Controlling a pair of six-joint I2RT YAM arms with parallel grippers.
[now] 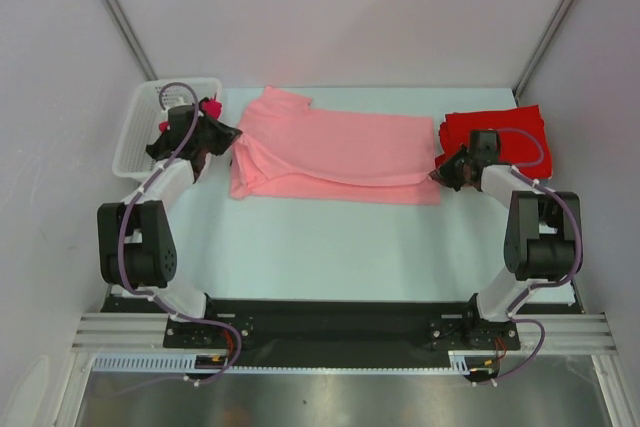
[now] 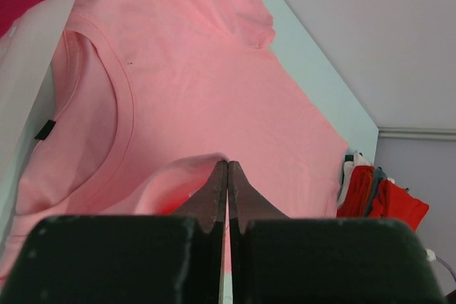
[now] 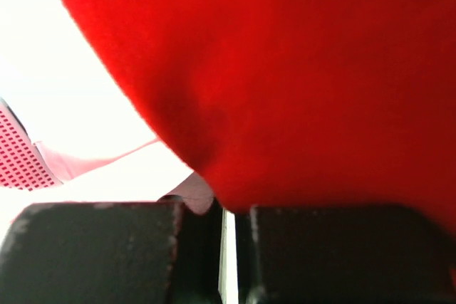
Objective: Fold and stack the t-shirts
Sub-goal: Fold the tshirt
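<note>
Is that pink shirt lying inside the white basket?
No, the pink shirt lies spread out on the table, beside the basket rather than in it.

Pale table [image 1: 330,247]: pink t-shirt [image 1: 330,152] mid-back, red t-shirts [image 1: 465,127] right, white basket [image 1: 133,137] left.

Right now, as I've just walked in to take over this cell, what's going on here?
The robot is midway through folding t-shirts. The pink t-shirt lies spread across the table, partly folded. The left gripper is shut on its collar end; the right gripper is shut at its hem end, a grip there unclear. Red t-shirts are piled beside the right gripper.
</note>
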